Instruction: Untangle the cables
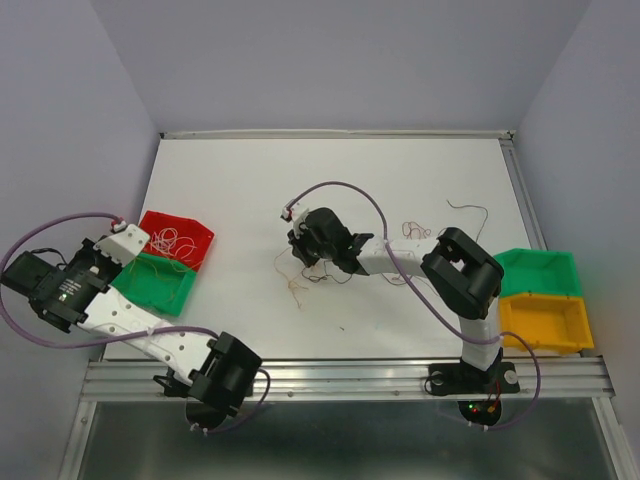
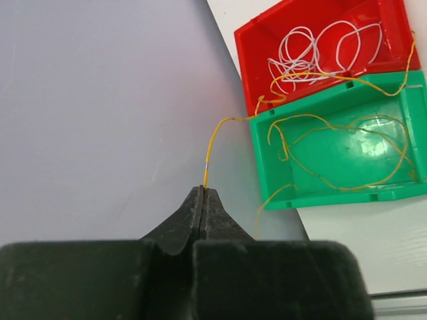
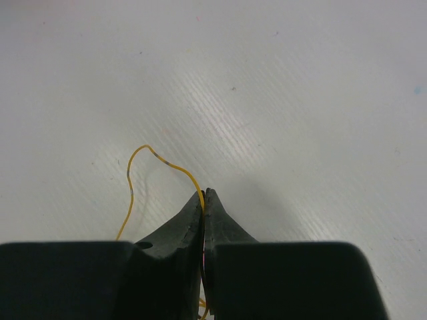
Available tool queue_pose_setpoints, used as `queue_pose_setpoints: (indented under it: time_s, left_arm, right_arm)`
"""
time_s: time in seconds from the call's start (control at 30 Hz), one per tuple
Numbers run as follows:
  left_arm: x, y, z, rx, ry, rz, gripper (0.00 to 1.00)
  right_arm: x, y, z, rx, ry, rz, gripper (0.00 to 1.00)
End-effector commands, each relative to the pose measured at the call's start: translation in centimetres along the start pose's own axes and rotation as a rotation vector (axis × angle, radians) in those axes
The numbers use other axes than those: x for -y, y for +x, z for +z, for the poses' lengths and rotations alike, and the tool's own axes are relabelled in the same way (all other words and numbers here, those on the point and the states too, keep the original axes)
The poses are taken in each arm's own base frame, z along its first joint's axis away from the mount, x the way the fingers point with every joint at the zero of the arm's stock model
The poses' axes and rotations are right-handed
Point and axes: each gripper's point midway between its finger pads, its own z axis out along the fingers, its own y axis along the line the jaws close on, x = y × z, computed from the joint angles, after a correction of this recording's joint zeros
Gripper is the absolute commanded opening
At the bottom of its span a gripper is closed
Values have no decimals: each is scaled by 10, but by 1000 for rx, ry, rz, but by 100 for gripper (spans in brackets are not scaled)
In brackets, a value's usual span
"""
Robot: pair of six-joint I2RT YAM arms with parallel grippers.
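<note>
My left gripper is shut on the end of a thin yellow cable. That cable rises from the tips, crosses the corner of the red bin and loops inside the green bin. The gripper hangs just off the table's left edge. Near the table's middle, my right gripper is shut on another yellow cable, which arcs left over the white table. A small tangle of reddish cables lies below it, and more loose cables lie to its right.
White wires lie coiled in the red bin, which adjoins the green bin at the table's left edge. Another green bin and a yellow bin sit at the right edge. Purple walls enclose the table.
</note>
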Motion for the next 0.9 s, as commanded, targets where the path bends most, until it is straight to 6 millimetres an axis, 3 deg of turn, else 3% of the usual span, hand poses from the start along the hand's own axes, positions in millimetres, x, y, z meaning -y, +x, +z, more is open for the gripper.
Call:
queue_pose_setpoints:
  time_s: [0.0,0.03,0.3,0.6,0.7,0.8,0.87]
  left_arm:
    - [18,9,2,-30,33,7,0]
    - [28,9,3,-24,69,-4,0]
    - [45,14,9,-1,222,-26,0]
    - [69,22,2,-84,246,34,0]
    - [67,16,0,-80,204,41,0]
    - [47,3,-5,-64,103,50,0]
    - [43,0,-9,-71,85,43,0]
  right_arm:
    - [-4,-50,-3,168,5,25,6]
    - [-4,-50,-3,174,6,27,6]
    - [-4,-50,-9,183,12,33,6]
    - [-3,-50,-10,183,15,36,6]
    - [-3,-49,-11,183,17,35,6]
    - [-3,-48,-12,182,17,32,6]
    - [-2,-48,-14,184,23,34,6]
